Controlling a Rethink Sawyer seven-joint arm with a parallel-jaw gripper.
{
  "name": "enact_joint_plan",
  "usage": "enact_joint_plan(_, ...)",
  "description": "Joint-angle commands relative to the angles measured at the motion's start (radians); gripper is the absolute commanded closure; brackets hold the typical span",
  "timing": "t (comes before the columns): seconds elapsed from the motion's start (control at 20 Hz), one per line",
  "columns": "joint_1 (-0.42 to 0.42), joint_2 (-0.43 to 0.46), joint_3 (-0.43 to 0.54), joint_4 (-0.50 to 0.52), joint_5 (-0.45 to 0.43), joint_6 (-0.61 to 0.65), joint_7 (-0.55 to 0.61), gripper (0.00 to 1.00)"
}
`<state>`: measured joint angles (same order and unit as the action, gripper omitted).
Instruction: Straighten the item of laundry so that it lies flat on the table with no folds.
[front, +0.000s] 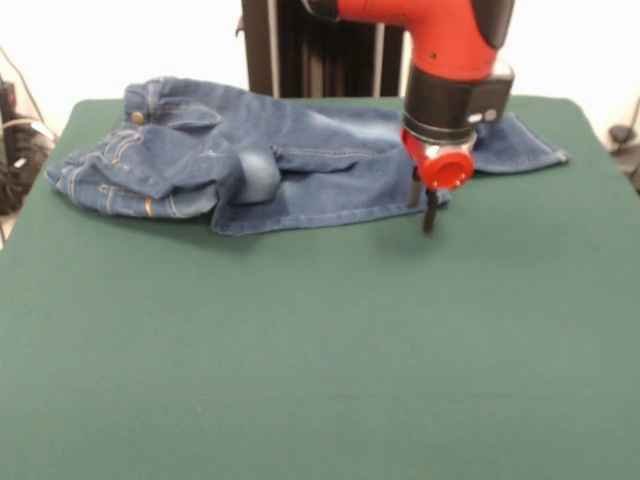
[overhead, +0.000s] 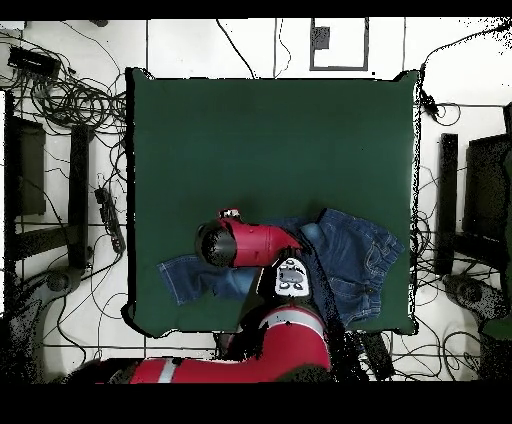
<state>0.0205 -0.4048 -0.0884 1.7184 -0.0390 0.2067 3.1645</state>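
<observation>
The work surface is a large table (front: 300, 360) with a dark green cloth-like top; the floor around it, seen in the overhead view, carries cables (overhead: 70, 100) and dark equipment.

The gripper (front: 424, 205) hangs from the red and black arm (front: 455, 60) just past the near edge of the jeans' leg section, its dark tips pointing down toward the green top. In the overhead view the gripper (overhead: 229, 214) shows only as a small dark-and-red tip at the end of the arm. The claw is wide open; whether it touches the cloth cannot be told from either view.

The jeans (front: 250, 160) lie on the far part of the table, on the robot's side, extending to both sides of the gripper in the front view. The leg end (front: 520, 145) reaches out past the arm on one side and lies flat. On the other side lies the waist section (front: 130, 160), bunched, with the fabric folded over on itself and a button visible. A pale faded patch (front: 262, 172) shows on a raised fold near the middle. In the overhead view the arm covers the middle of the garment.
</observation>
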Motion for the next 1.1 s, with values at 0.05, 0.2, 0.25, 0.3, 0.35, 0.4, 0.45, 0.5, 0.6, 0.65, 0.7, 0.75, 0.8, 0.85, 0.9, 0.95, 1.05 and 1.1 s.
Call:
enact_joint_plan(0.05,0.096,0.159,-0.048,0.001,-0.002,-0.117,0.078,0.00)
enact_joint_plan(0.2,0.113,0.194,-0.069,-0.003,0.027,-0.152,0.098,0.00)
enact_joint_plan(0.25,0.126,0.203,-0.077,-0.006,0.043,-0.156,0.112,0.00)
enact_joint_plan(0.3,0.132,0.209,-0.075,-0.005,0.058,-0.160,0.122,0.00)
enact_joint_plan(0.35,0.137,0.214,-0.073,-0.003,0.074,-0.165,0.131,0.00)
enact_joint_plan(0.4,0.152,0.219,-0.084,-0.005,0.091,-0.154,0.140,0.00)
enact_joint_plan(0.45,0.157,0.220,-0.084,-0.002,0.102,-0.152,0.142,0.00)
enact_joint_plan(0.5,0.158,0.220,-0.084,0.001,0.111,-0.150,0.141,0.00)
enact_joint_plan(0.6,0.166,0.224,-0.094,0.004,0.122,-0.159,0.133,0.00)
enact_joint_plan(0.65,0.186,0.234,-0.120,-0.005,0.130,-0.163,0.133,0.00)
enact_joint_plan(0.7,0.206,0.245,-0.148,-0.014,0.136,-0.167,0.131,0.00)
enact_joint_plan(0.75,0.196,0.242,-0.136,-0.009,0.136,-0.174,0.125,0.00)
enact_joint_plan(0.8,0.185,0.239,-0.123,-0.003,0.136,-0.182,0.118,0.00)
enact_joint_plan(0.85,0.182,0.237,-0.118,0.002,0.141,-0.179,0.116,0.00)
enact_joint_plan(0.9,0.180,0.234,-0.113,0.006,0.146,-0.175,0.113,0.00)
enact_joint_plan(0.95,0.177,0.229,-0.108,0.011,0.149,-0.170,0.110,0.00)
enact_joint_plan(1.05,0.163,0.212,-0.097,0.024,0.146,-0.143,0.093,0.00)
enact_joint_plan(1.1,0.154,0.202,-0.090,0.032,0.144,-0.126,0.084,0.00)
